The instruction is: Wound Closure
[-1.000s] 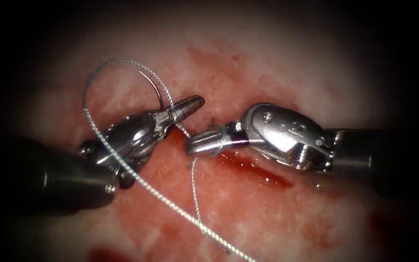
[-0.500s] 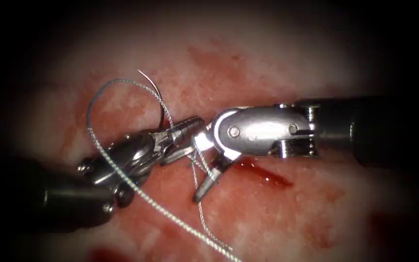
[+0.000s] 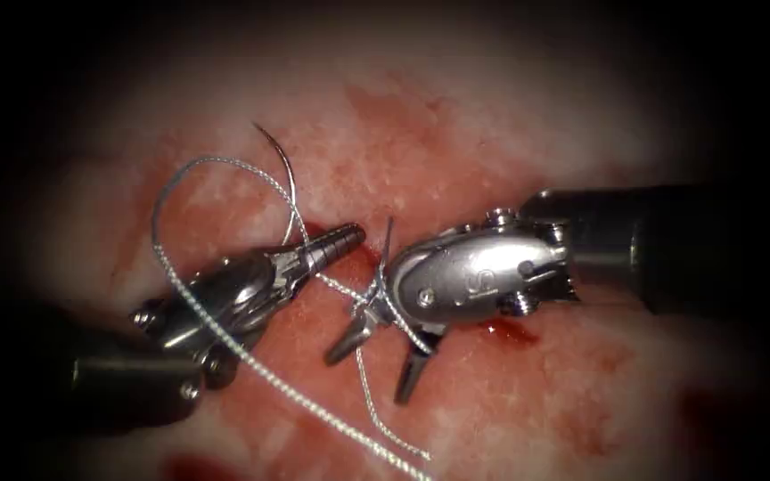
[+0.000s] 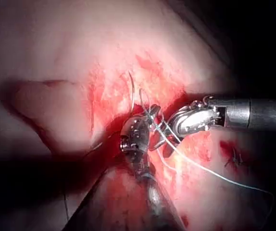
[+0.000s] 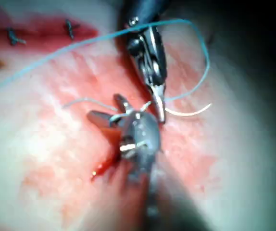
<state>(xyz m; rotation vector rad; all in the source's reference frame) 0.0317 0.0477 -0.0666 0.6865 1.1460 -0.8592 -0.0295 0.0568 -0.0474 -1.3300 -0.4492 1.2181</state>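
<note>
The left end effector [image 3: 336, 240] is gripping the needle [image 3: 285, 174] near its tail, clear of the tissue [image 3: 492, 116]; the right end effector [image 3: 376, 361] is gaping wide with thread [image 3: 269, 379] wrapped around it, grasping nothing.

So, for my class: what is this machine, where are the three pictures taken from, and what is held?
It is a surgical practice robot: two thin arms, each ending in a tool with two small fingers. One picture looks down through an endoscope; the other two look along each arm from near its wrist. The pink surface is pork belly, the tissue, with a cut to sew. The left tool has its fingers shut on the curved needle near one end; the needle arcs up, clear of the tissue. The right tool has open fingers and holds nothing, though thread is draped around it.
</note>
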